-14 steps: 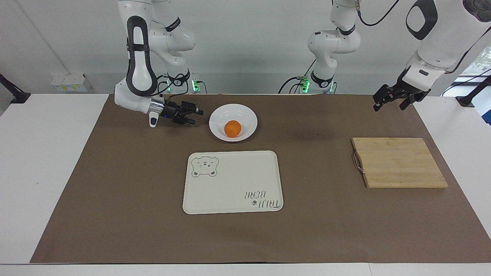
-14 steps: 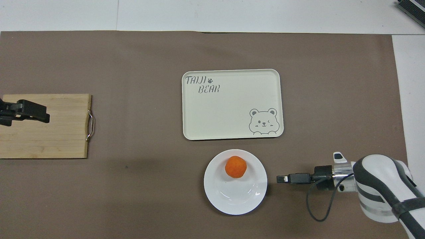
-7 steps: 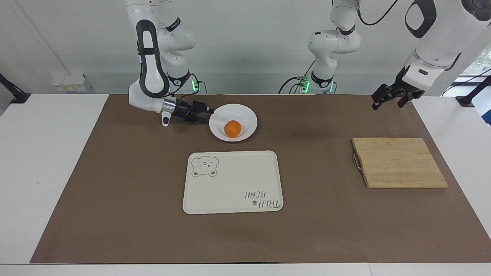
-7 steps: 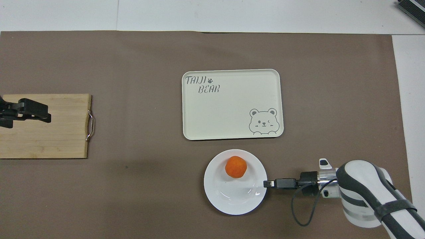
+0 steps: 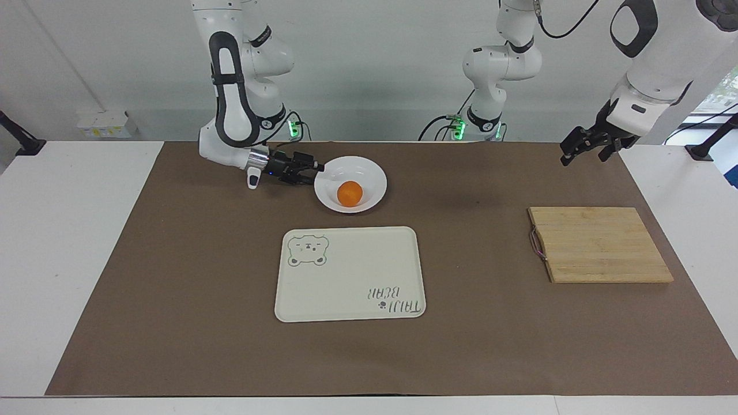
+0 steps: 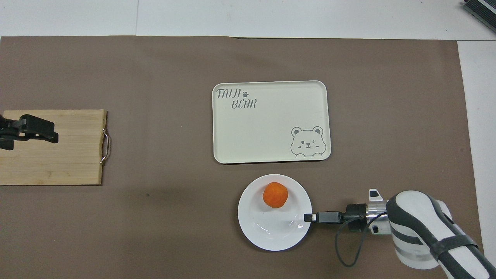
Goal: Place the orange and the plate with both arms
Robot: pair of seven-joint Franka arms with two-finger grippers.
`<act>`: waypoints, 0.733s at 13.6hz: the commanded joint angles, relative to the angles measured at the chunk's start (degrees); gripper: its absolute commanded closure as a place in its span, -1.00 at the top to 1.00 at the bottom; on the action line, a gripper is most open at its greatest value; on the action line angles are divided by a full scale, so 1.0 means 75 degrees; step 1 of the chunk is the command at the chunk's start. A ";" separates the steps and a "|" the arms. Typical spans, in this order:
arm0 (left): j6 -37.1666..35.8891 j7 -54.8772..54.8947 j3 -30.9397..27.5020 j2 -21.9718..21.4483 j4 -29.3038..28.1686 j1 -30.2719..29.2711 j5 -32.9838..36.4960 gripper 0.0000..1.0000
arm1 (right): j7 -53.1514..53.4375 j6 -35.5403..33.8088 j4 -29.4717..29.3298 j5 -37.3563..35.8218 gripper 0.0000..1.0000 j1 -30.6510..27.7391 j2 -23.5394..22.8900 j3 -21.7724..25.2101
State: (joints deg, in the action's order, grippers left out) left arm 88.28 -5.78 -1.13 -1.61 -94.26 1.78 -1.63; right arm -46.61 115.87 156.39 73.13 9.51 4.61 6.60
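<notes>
Right tool (image 5: 316,170) advanced to plate (image 5: 369,168) rim, open.

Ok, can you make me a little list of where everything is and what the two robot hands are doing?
orange: sits in the plate
plate: on the brown mat, nearer to the robots than the tray
tray: bear drawing on it, nothing in it
cutting board: toward the left arm's end of the table
right gripper: open, low, fingertips at the plate's rim
left gripper: open, holds nothing, up in the air near the cutting board, waiting
</notes>
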 commanded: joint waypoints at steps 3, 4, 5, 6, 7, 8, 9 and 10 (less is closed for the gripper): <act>-0.0134 -0.0085 0.0033 -0.0042 0.0053 -0.0073 -0.0017 1.00 | -0.0277 0.0417 0.0218 0.0678 0.68 0.0417 0.0159 -0.0013; -0.0134 -0.0085 0.0033 -0.0031 0.0041 -0.0062 -0.0017 1.00 | -0.0254 0.0476 0.0218 0.0726 0.16 0.0465 0.0147 -0.0013; -0.0134 -0.0085 0.0033 -0.0031 0.0041 -0.0062 -0.0017 1.00 | -0.0207 0.0488 0.0218 0.0738 -0.30 0.0466 0.0147 -0.0013; -0.0134 -0.0085 0.0033 -0.0031 0.0041 -0.0062 -0.0017 1.00 | -0.0114 0.0488 0.0218 0.0738 -0.71 0.0466 0.0136 -0.0013; -0.0123 -0.0085 0.0033 -0.0031 0.0041 -0.0062 -0.0017 1.00 | 0.0015 0.0488 0.0218 0.0738 -0.97 0.0466 0.0135 -0.0013; -0.0134 -0.0085 0.0033 -0.0031 0.0041 -0.0062 -0.0017 1.00 | 0.0051 0.0500 0.0206 0.0738 -1.00 0.0466 0.0112 -0.0013; -0.0134 -0.0085 0.0033 -0.0031 0.0041 -0.0062 -0.0017 1.00 | 0.0051 0.0512 0.0194 0.0738 -1.00 0.0477 0.0100 -0.0013; -0.0134 -0.0085 0.0033 -0.0031 0.0041 -0.0073 -0.0017 1.00 | 0.0051 0.0512 0.0183 0.0738 -1.00 0.0477 0.0089 -0.0024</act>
State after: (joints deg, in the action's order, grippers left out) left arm 88.24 -5.84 -1.13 -1.61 -94.26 1.78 -1.63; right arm -46.55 118.52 157.13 76.71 12.78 4.61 6.60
